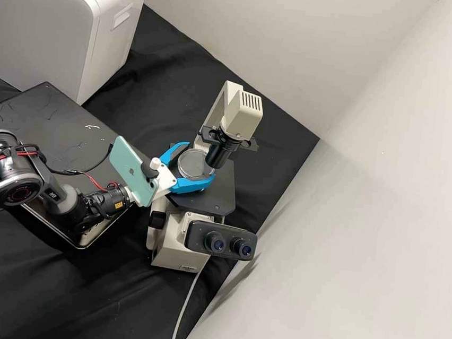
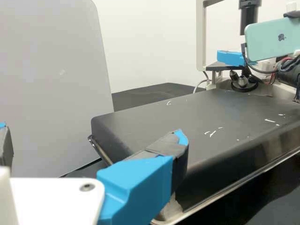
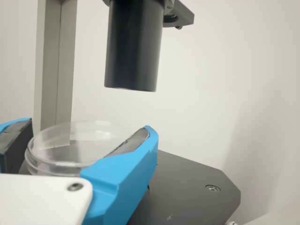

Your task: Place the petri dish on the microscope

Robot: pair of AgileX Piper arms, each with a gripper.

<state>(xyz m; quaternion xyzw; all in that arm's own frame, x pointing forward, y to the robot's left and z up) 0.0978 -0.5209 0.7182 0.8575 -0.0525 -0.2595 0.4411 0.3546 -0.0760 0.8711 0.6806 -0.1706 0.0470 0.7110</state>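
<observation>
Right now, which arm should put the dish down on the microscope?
The right arm. The right gripper holds the petri dish over the microscope stage. The left gripper sits open by the black tray, far from the microscope.

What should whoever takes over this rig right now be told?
Right end effector: shut on the petri dish, which is at the microscope stage, just under the dark condenser tube.
Left end effector: open, holding nothing, parked beside the black-topped tray.
Done: the dish is grasped and at the stage.
Left: I cannot tell whether the dish rests on the stage yet. Lower it if needed, open the fingers, then back the right arm out without nudging the dish.
</observation>
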